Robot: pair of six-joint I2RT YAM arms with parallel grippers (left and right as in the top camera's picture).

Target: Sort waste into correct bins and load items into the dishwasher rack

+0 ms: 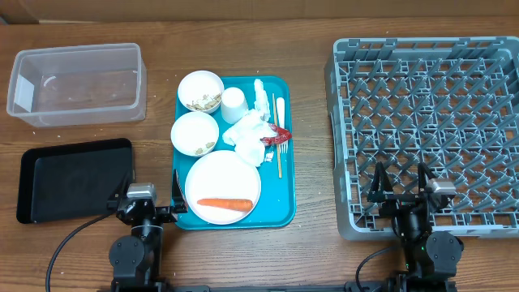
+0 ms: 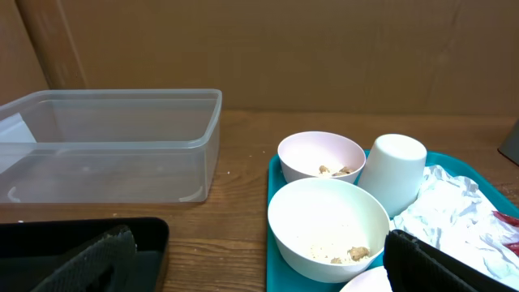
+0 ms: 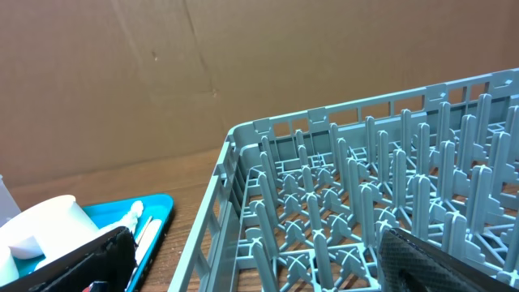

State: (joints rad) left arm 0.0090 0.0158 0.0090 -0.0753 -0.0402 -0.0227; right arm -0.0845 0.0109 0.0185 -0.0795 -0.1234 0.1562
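Note:
On the teal serving tray (image 1: 284,207) sit two white bowls (image 1: 200,91) (image 1: 195,134) with food scraps, a small white cup (image 1: 233,104), crumpled napkins (image 1: 250,131), a red wrapper (image 1: 278,136), a thin wooden stick (image 1: 278,158) and a pale plate (image 1: 223,182) bearing a carrot (image 1: 225,203). The clear tub (image 1: 77,81) and black tray (image 1: 73,178) lie to the left, the grey rack (image 1: 430,130) to the right. My left gripper (image 1: 150,199) (image 2: 259,272) is open and empty between black tray and teal tray. My right gripper (image 1: 400,191) (image 3: 259,268) is open and empty over the rack's near left corner.
The left wrist view shows the tub (image 2: 113,142), both bowls (image 2: 320,158) (image 2: 328,227) and the cup (image 2: 393,172). The right wrist view shows the rack's pegs (image 3: 365,203) and the teal tray's edge (image 3: 158,207). A brown cardboard wall stands behind the table.

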